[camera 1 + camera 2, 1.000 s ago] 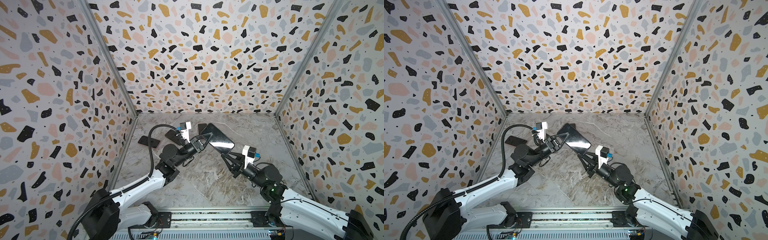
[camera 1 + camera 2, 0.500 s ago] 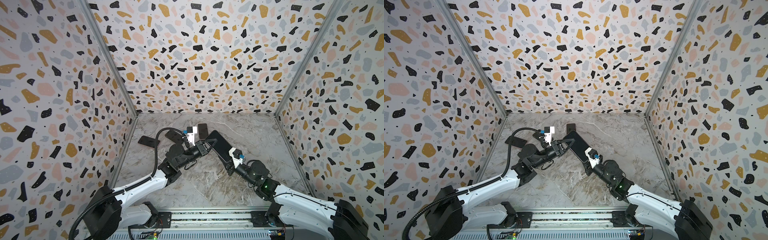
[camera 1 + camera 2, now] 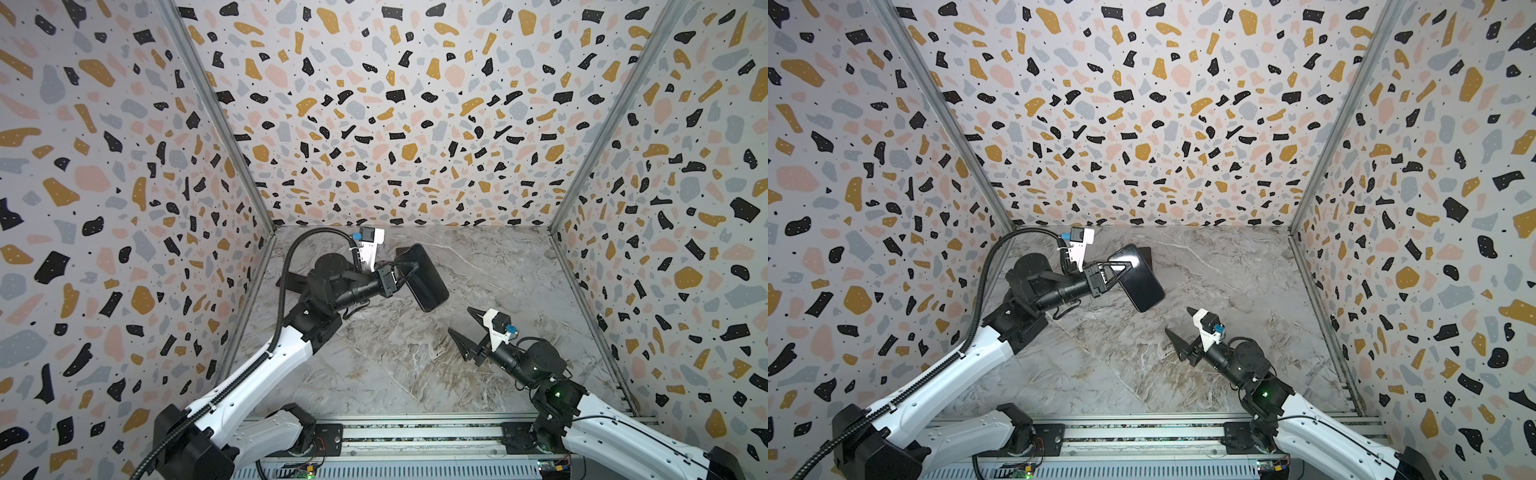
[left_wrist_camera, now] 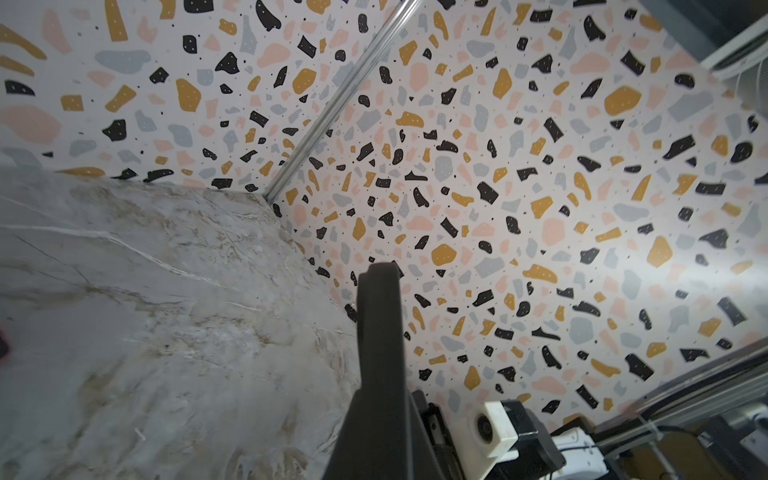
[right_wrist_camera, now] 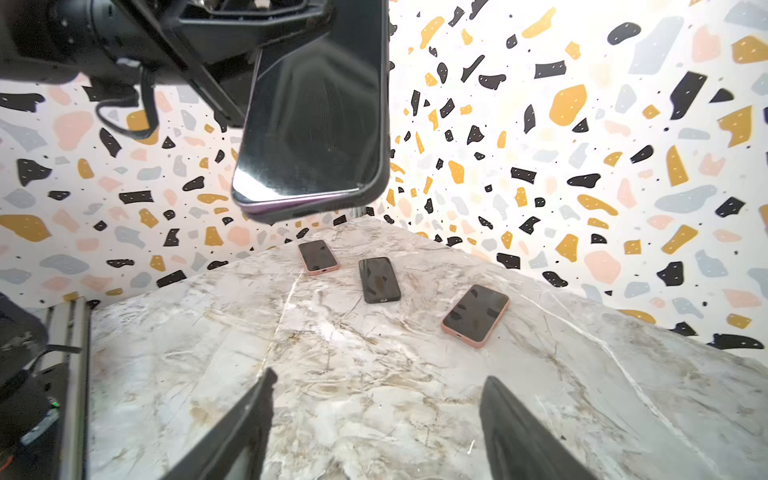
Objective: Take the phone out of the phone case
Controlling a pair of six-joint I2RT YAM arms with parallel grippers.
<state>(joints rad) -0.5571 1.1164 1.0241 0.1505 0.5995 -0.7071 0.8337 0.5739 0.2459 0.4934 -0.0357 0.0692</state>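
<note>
The phone [image 5: 307, 124], dark-screened and sitting in a black phone case [image 5: 385, 124], hangs tilted above the marble table in both top views [image 3: 426, 278] [image 3: 1142, 284]. My left gripper [image 3: 400, 270] [image 3: 1112, 269] is shut on its far end. The left wrist view shows only the case's edge [image 4: 380, 328] rising from that gripper [image 4: 382, 415]. At the phone's lower end a purple edge [image 5: 286, 204] shows past the case rim. My right gripper [image 3: 460, 321] [image 3: 1178, 320] [image 5: 378, 386] stands open and empty, in front of and below the phone, apart from it.
Three more cased phones lie on the table near the back left: a pink one [image 5: 318, 257], a black one [image 5: 379, 279] and another pink one [image 5: 476, 314]. Terrazzo-patterned walls close in three sides. A metal rail [image 3: 415, 432] runs along the front edge.
My right gripper has let go of the phone's near end, opened wide and drawn back toward the front right. The left gripper still holds the cased phone aloft.
</note>
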